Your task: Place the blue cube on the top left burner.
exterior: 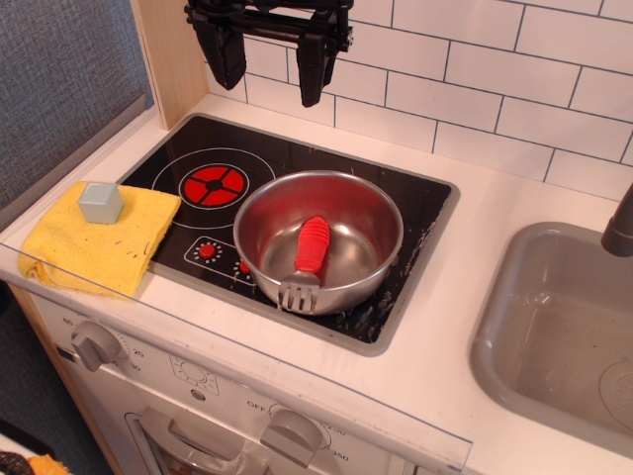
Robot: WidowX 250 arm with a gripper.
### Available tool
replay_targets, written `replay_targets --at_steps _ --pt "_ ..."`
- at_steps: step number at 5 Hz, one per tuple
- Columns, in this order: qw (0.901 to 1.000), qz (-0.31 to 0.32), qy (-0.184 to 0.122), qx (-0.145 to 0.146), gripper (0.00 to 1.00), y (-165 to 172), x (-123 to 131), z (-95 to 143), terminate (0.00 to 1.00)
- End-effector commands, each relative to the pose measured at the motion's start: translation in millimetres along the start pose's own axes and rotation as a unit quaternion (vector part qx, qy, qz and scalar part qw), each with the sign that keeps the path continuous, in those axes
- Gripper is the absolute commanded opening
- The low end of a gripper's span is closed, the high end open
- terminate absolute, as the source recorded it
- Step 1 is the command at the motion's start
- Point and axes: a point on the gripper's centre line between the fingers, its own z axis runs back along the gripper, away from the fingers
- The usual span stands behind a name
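The blue cube (100, 202) is a small pale grey-blue block sitting on a yellow cloth (99, 240) at the counter's left edge. The top left burner (212, 184) is a red segmented circle with white rings on the black hob (396, 198); nothing rests on it. My gripper (267, 71) hangs high at the top of the view, above the hob's back edge, well up and right of the cube. Its two black fingers (224, 54) are spread apart and hold nothing.
A steel pot (317, 237) sits on the hob right of the burner, with a red-handled fork (308, 259) inside. Two small red dial marks (208, 251) are printed at the hob's front. A grey sink (564, 336) lies at the right. A wooden panel (173, 54) stands behind the left.
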Motion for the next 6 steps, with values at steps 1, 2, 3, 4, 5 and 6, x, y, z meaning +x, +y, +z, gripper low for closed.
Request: replay_targets --at_steps 1,2,3,4,5,6 --pt "1.0000 0.000 0.000 0.000 1.00 0 0 0 0.00" --pt "0.9997 0.010 0.020 0.009 1.00 16 -13 5 0.00" --pt "0.9983 0.047 0.028 0.021 1.00 46 -27 12 0.00" --pt "0.9961 0.071 0.038 0.038 1.00 80 -42 7 0.00" --pt "0.9949 0.078 0.034 0.054 1.00 106 -59 -8 0.00" --pt "0.9933 0.073 0.041 0.079 1.00 126 -69 -34 0.00"
